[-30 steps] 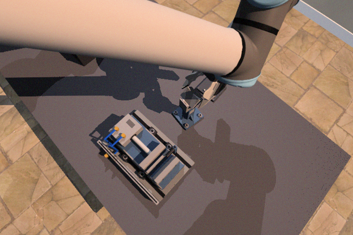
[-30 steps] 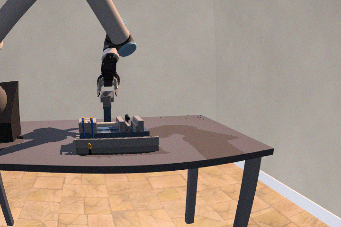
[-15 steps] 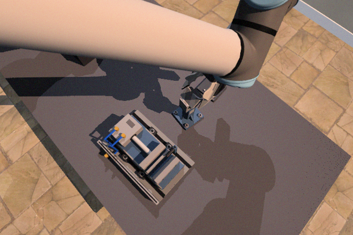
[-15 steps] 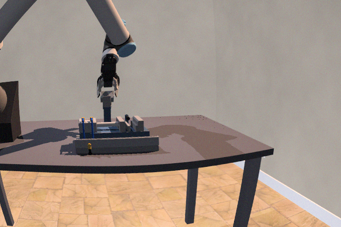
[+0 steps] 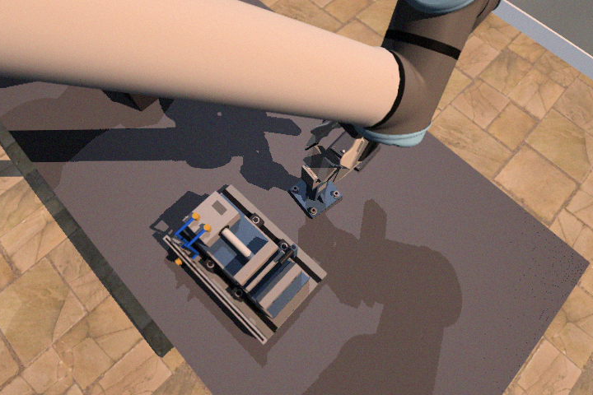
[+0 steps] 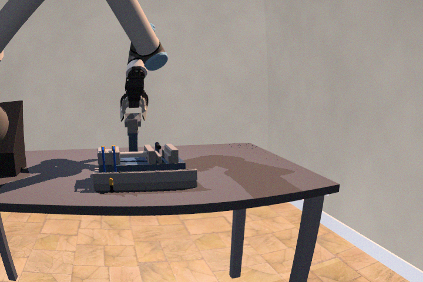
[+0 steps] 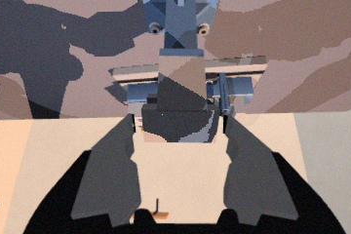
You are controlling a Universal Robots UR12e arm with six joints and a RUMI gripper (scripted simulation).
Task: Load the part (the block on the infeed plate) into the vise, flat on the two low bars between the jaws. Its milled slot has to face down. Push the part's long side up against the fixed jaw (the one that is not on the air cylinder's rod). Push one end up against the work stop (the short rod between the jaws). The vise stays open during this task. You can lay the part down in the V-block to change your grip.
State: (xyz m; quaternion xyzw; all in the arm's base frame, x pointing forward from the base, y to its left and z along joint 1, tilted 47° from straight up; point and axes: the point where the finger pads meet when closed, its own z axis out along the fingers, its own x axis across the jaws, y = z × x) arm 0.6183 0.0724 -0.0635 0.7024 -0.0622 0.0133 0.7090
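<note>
The part, a grey block (image 6: 132,116) (image 7: 175,122), sits on the grey head (image 6: 131,128) of the blue stand; which way its slot faces cannot be told. My gripper (image 5: 324,160) (image 6: 133,118) (image 7: 178,115) is partly open around the block from above, with a small gap at each side in the wrist view. The vise stands open in front of the stand, with nothing lying between its moving jaw (image 5: 259,262) (image 6: 148,154) and fixed jaw (image 5: 277,285) (image 6: 171,153). The dark work stop (image 5: 285,256) (image 6: 157,145) is at the jaws' far end.
The stand's blue bolted foot (image 5: 315,206) is close behind the vise. The air cylinder (image 5: 208,209) (image 6: 108,155) has blue hoses with orange fittings. A long grey rail (image 6: 145,179) runs along the vise's near side. The arm hides part of the table (image 5: 446,209) in the top view.
</note>
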